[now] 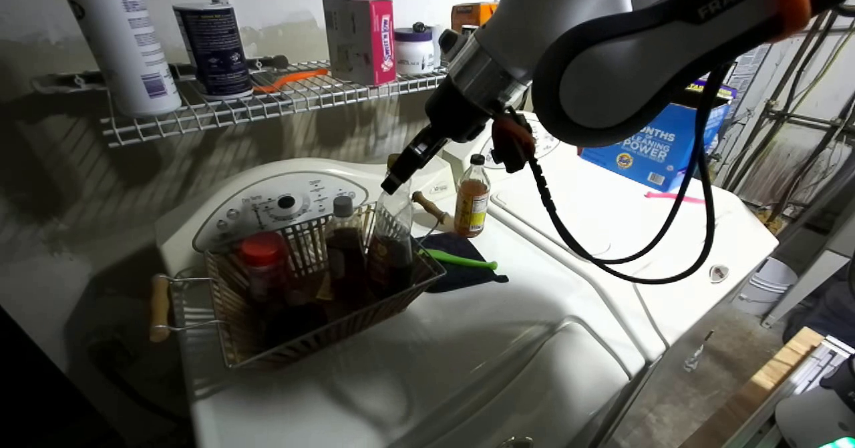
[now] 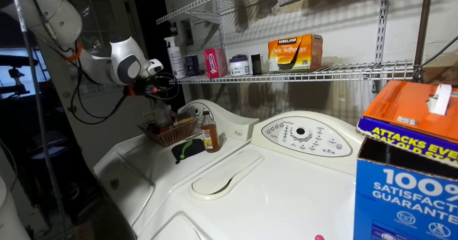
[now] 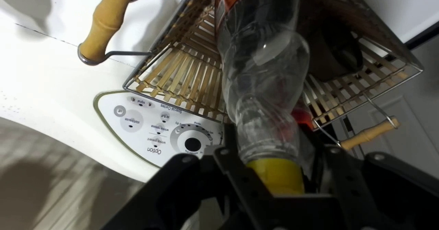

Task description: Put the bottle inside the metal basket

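The bottle (image 1: 393, 244) is clear above and dark brown below, with a yellow top that shows in the wrist view (image 3: 264, 75). It stands slightly tilted, its lower part inside the metal basket (image 1: 334, 333). The basket has a wire frame, slatted flaring sides and wooden handles; it also shows in the wrist view (image 3: 185, 75) and in an exterior view (image 2: 171, 134). My gripper (image 1: 395, 182) is shut on the bottle's neck, above the basket; in the wrist view its fingertips (image 3: 271, 132) lie against both sides. The bottle's base is hard to see in shadow.
A red-capped jar (image 1: 264, 251) and a grey-capped bottle (image 1: 344, 248) share the basket. An amber, black-capped bottle (image 1: 473, 197) and a green-handled tool (image 1: 461, 259) on a dark cloth lie beside it. A wire shelf (image 1: 280, 104) with containers hangs behind.
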Tool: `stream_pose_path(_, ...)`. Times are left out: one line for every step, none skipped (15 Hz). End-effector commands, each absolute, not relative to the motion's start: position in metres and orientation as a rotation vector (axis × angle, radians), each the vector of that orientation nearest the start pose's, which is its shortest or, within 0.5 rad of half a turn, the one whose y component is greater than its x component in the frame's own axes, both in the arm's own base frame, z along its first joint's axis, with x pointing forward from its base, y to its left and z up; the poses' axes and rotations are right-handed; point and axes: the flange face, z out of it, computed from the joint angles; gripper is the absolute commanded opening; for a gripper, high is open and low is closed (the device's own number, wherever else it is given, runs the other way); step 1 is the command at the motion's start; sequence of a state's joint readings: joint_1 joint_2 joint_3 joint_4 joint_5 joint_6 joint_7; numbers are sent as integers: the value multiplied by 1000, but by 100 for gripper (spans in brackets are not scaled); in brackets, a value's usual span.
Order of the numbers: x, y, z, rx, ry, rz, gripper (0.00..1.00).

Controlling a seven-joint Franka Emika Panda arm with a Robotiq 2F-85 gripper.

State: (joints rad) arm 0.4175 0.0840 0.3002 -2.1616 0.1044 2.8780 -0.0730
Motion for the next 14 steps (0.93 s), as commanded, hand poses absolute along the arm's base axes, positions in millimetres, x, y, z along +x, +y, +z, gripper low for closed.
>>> stream_pose_path(461,394,436,-2591,-900,-880,21)
stream_pose_path(462,396,433,-2597,-902,-877,21)
stream_pose_path(461,398,432,-2605,-901,-877,21)
stream_pose_path(460,402,433,-2601,-893,-868,71)
stream_pose_path(460,405,436,-2598,-885,-871,72)
stream_pose_path(459,407,441,-2593,-879,-874,79)
stream_pose_path(458,409,449,-2586,-877,-883,85)
stream_pose_path(458,410,457,-2579,-878,-892,93)
stream_pose_path(458,408,464,-2581,-886,-907,98)
stream_pose_path(459,405,472,-2581,-894,-919,100)
stream_pose_path(460,402,478,-2583,-891,-927,100)
stream_pose_path(460,396,484,-2599,-889,-927,100)
stream_pose_path(462,389,488,-2627,-882,-917,100)
stream_pose_path(464,378,490,-2684,-867,-888,100)
